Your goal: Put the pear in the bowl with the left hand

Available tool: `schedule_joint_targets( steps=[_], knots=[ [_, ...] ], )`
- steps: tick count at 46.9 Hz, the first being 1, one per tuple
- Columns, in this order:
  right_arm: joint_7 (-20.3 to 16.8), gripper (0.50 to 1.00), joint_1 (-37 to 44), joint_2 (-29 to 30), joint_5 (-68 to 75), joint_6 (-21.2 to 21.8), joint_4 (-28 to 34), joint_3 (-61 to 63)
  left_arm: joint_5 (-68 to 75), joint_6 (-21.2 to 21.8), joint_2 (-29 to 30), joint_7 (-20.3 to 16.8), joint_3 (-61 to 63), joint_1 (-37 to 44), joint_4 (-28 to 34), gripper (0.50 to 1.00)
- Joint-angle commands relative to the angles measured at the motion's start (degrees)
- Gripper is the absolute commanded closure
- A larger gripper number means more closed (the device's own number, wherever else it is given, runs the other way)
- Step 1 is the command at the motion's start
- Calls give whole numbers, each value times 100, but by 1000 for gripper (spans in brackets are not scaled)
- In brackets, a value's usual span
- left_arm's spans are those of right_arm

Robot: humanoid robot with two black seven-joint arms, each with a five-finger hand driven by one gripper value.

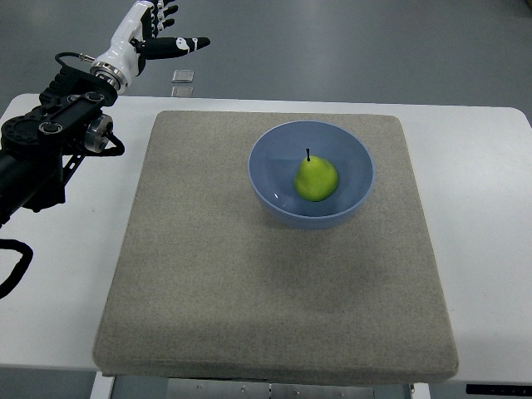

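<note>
Top view shows the pear resting inside the blue bowl on the grey mat, so the placing looks done. Left hand hovers beyond the desk, empty, fingers apparently spread.

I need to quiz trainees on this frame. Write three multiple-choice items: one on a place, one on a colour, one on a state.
1. Where is the pear?
A. on the mat beside the bowl
B. inside the bowl
C. in the robot hand

2. What colour is the bowl?
A. blue
B. red
C. white

3. What is the state of the left robot hand?
A. shut on the pear
B. shut on the bowl
C. open, holding nothing

Key: 1 B, the pear sits stem-up within the bowl's rim. 2 A, its wall is pale blue against the grey mat. 3 C, the fingers are spread, raised beyond the table's far left corner.
</note>
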Motion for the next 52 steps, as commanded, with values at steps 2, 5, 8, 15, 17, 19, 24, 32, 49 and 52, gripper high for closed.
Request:
schedule_joint_targets(
  steps=[2,5,8,15,17,19,24,32,49,52],
  knots=[
    [0,574,0,0,6,0,0,0,-375,-44,-19,0,-5,63,-1,512],
    [0,574,0,0,-3,0,0,0,-560,-140,-19,0,-5,125,-1,512],
    [0,574,0,0,6,0,0,0,-718,-281,-19,0,-22,143,17,512],
    [0,574,0,0,-3,0,0,0,-1289,-483,-150,35,-40,143,377,512],
    [0,574,0,0,-3,0,0,0,-1465,-606,-150,35,-40,151,412,512],
    [0,574,0,0,-3,0,0,0,-1606,-773,-150,35,-40,195,430,512],
    [0,574,0,0,-3,0,0,0,-1843,-1151,-150,18,-84,318,447,512],
    [0,574,0,0,6,0,0,0,-2283,-1433,-159,9,-84,345,456,512],
    [0,574,0,0,-3,0,0,0,-2477,-1591,-159,0,-22,459,456,510],
    [0,574,0,0,-3,0,0,0,-2477,-1591,-159,9,-22,468,456,508]
  ],
)
